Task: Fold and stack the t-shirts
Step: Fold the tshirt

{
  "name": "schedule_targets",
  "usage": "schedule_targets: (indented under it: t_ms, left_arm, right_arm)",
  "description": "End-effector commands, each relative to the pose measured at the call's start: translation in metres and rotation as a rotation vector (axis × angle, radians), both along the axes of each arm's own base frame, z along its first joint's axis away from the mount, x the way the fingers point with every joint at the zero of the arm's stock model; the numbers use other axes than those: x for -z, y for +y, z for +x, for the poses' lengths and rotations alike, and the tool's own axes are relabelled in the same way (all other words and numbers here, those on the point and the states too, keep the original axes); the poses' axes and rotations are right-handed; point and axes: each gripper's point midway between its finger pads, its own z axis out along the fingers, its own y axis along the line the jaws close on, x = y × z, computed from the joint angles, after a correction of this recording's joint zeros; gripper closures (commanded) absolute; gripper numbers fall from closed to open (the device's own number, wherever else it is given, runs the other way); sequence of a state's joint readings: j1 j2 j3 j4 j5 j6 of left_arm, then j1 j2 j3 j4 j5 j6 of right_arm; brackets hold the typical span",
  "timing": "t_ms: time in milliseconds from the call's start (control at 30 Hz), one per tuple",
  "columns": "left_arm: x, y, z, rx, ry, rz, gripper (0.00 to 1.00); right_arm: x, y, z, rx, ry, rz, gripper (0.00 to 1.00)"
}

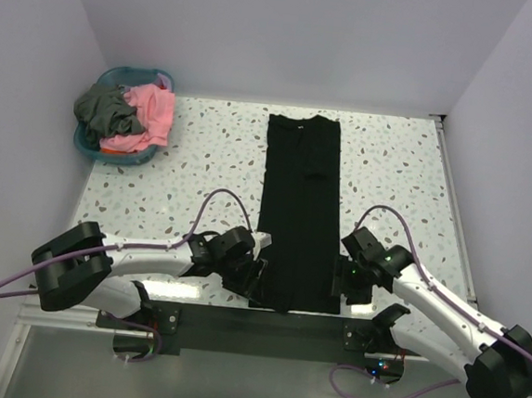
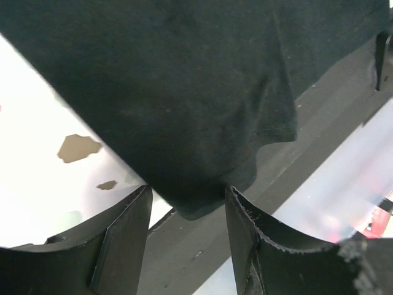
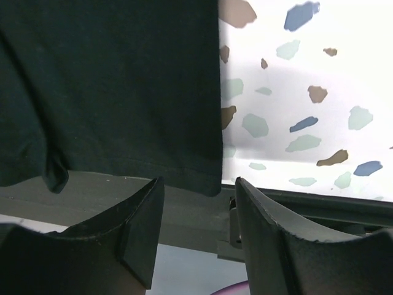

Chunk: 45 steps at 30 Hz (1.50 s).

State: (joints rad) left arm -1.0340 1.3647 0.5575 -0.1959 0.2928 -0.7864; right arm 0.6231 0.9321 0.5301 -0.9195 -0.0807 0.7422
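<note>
The black t-shirt lies folded into a long narrow strip down the middle of the table, collar at the far end, hem hanging over the near edge. My left gripper is open at the hem's left corner, which sits just in front of the gap between its fingers. My right gripper is open at the hem's right corner, just short of it. The coral pink shirt and dark grey shirt lie bunched in the basket.
The round blue basket stands at the far left corner of the speckled table. A dark rail runs along the table's near edge under the hem. White walls enclose the far side and both sides.
</note>
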Motion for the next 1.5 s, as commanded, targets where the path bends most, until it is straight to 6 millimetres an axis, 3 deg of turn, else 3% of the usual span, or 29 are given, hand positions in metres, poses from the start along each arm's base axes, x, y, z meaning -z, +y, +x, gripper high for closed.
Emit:
schedule_targets:
  t_ms: [0,67,333,533,700,833,867,1033,1133,1267,1467]
  left_arm:
    - [0.024,0.018,-0.018,0.003,0.071,0.085,0.44]
    - [0.026,0.019,-0.02,0.006,0.08,0.093,0.46]
    - [0.032,0.024,-0.021,-0.014,0.082,0.116,0.53]
    - [0.026,0.011,-0.011,-0.023,0.054,0.085,0.66]
    - [0.007,-0.006,-0.001,-0.024,0.026,0.037,0.86]
    - [-0.014,-0.017,0.01,-0.015,-0.016,0.017,0.96]
    - [-0.025,-0.023,0.017,-0.016,-0.03,0.008,1.0]
    - [-0.057,-0.033,0.049,-0.057,-0.083,-0.048,1.0]
    - [-0.074,-0.037,0.085,-0.108,-0.12,-0.079,1.0]
    - [-0.083,-0.039,0.134,-0.185,-0.187,-0.085,1.0]
    - [-0.082,-0.048,0.197,-0.305,-0.246,-0.099,1.0]
  right_arm:
    - [0.003,0.008,-0.006,0.046,0.031,0.051,0.49]
    - [0.008,0.01,-0.01,0.055,0.056,0.062,0.54]
    - [0.024,0.014,-0.016,0.098,0.087,0.093,0.55]
    - [0.019,0.021,-0.003,0.101,0.043,0.112,0.71]
    - [0.005,0.024,0.007,0.086,0.006,0.116,0.98]
    - [-0.025,0.032,0.026,0.067,-0.078,0.14,1.0]
    - [-0.038,0.035,0.035,0.057,-0.114,0.148,1.0]
    - [-0.061,0.031,0.057,0.045,-0.2,0.093,1.0]
    - [-0.074,0.04,0.078,0.032,-0.256,0.097,1.0]
    - [-0.078,0.044,0.117,0.048,-0.356,0.05,1.0]
    - [-0.085,0.053,0.193,0.122,-0.517,0.016,1.0]
